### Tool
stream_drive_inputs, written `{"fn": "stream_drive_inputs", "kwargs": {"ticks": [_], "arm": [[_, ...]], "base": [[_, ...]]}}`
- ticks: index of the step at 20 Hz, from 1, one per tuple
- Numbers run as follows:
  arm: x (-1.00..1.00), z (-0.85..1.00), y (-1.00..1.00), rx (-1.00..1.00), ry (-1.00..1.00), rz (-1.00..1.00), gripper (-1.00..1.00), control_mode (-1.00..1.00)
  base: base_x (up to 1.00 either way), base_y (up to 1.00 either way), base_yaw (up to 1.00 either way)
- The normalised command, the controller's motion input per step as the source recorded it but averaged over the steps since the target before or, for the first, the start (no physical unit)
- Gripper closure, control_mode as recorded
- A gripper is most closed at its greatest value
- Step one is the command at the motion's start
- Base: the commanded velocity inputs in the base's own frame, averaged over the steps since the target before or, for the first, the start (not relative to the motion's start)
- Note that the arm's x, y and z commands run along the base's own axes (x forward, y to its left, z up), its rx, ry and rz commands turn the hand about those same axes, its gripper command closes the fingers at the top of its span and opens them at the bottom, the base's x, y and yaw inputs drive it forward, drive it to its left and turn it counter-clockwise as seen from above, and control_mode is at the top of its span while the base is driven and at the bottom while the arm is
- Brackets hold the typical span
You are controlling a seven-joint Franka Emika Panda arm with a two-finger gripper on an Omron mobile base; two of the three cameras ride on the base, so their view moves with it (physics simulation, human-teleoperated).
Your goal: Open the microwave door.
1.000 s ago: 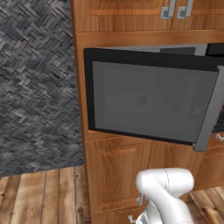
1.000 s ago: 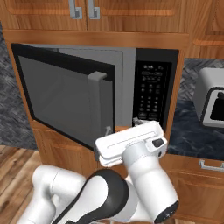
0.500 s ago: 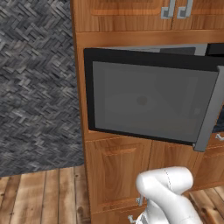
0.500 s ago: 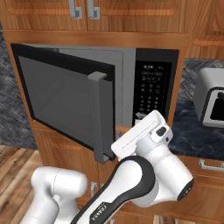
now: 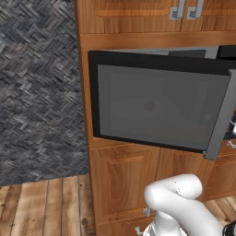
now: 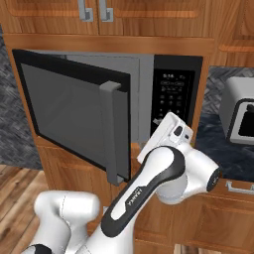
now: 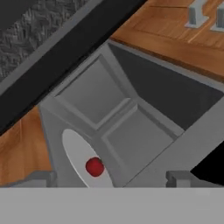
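Note:
The microwave door [image 5: 156, 106] stands swung out to the left, and its grey bar handle [image 6: 116, 134] is on the free edge. The black microwave [image 6: 173, 64] shows its keypad panel [image 6: 173, 99] to the right of the opening. My white hand [image 6: 168, 135] hovers in front of the gap between the door's edge and the keypad, apart from the handle. The hand view looks into the grey interior [image 7: 131, 131], where a white round plate [image 7: 76, 151] carries a small red ball [image 7: 94, 166]. My gripper [image 7: 110, 180] is open, its tips wide apart with nothing between them.
A silver toaster [image 6: 240, 116] stands on the dark counter at the right. Wooden cabinet doors with grey handles [image 6: 94, 10] hang above the microwave, and more cabinets [image 5: 124, 184] sit below. A dark woven wall [image 5: 37, 92] and a wooden floor [image 5: 41, 207] lie to the left.
My hand has risen and moved right, from below the door handle to the front of the opening beside the keypad. The door stands as before.

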Motion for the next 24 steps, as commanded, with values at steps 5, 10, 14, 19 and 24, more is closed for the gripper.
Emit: {"fn": "stream_drive_inputs", "kwargs": {"ticks": [5, 10, 14, 19, 24], "arm": [[0.34, -0.07, 0.28, -0.12, -0.11, 0.12, -1.0, -1.0], [0.0, -0.08, 0.69, -0.16, -0.21, 0.16, -1.0, -1.0], [-0.41, -0.05, 0.93, -0.2, -0.22, 0.24, -1.0, -1.0], [-0.8, 0.0, 0.69, -0.07, -0.2, 0.39, -1.0, -1.0], [-0.73, 0.0, 0.43, 0.0, -0.19, 0.47, -1.0, -1.0]], "base": [[0.0, 0.0, 0.0], [0.0, 0.0, 0.0], [0.0, 0.0, 0.0], [0.0, 0.0, 0.0], [0.0, 0.0, 0.0]]}}
